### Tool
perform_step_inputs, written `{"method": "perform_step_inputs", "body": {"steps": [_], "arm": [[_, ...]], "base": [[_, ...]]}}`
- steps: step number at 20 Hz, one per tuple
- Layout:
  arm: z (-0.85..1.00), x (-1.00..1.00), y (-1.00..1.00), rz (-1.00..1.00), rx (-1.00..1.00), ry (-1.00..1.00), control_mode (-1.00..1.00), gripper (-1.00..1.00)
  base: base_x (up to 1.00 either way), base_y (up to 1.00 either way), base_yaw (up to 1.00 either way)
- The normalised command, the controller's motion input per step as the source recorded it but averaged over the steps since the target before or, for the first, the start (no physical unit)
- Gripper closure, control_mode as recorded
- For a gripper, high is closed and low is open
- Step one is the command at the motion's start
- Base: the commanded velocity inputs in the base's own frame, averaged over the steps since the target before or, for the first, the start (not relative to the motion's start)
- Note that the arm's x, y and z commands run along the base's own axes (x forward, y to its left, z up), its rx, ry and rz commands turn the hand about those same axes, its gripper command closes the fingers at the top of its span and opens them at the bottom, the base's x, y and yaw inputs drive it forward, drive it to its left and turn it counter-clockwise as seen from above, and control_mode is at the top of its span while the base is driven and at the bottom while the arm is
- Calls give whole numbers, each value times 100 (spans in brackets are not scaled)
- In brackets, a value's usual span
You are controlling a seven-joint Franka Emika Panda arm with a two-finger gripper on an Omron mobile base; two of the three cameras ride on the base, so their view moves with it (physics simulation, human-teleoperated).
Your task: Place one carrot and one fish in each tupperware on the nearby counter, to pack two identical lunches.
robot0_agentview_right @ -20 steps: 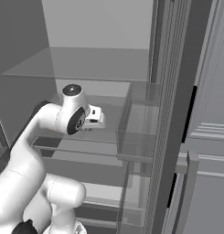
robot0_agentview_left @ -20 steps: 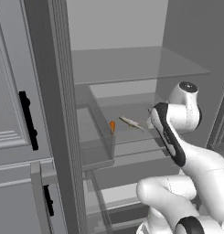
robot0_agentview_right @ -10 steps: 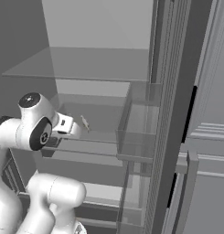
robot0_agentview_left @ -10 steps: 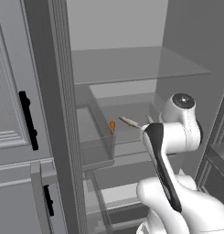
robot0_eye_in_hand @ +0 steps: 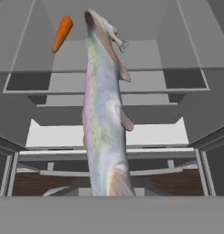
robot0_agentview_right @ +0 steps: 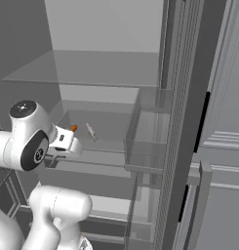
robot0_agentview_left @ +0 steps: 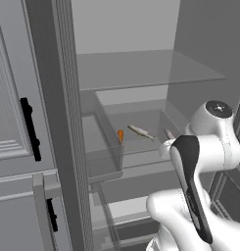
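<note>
Hand view — fingers nearly closed on fish (robot0_eye_in_hand: 104,119), carrot (robot0_eye_in_hand: 62,34) lies beyond.

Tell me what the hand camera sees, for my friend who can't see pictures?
A long silvery fish hangs right in front of the camera, running from the bottom of the picture up to the top. Behind it is an open grey fridge with shelves, and a small orange carrot lies on a shelf, at the upper left.

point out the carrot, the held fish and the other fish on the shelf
carrot (robot0_eye_in_hand: 62,34), hand view, middle of its orange body
held fish (robot0_eye_in_hand: 104,114), hand view, mid flank
shelf fish (robot0_agentview_left: 140,131), left base view, middle of its body
</note>
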Motion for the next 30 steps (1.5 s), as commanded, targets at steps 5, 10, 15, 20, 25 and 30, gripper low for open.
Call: {"method": "perform_step_inputs", "body": {"steps": [5, 10, 15, 20, 25, 30], "arm": [[0, -24, 0, 0, 0, 0, -100, 100], [0, 0, 0, 0, 0, 0, -100, 100], [0, -7, 0, 0, 0, -2, 100, 100], [0, 0, 0, 0, 0, 0, 100, 100], [0, 0, 0, 0, 0, 0, 100, 100], [0, 0, 0, 0, 0, 0, 100, 100]], "base": [[0, 0, 0], [0, 0, 0], [-28, 0, 0], [-95, 0, 0], [-100, -2, -1], [-100, -7, -8]]}}
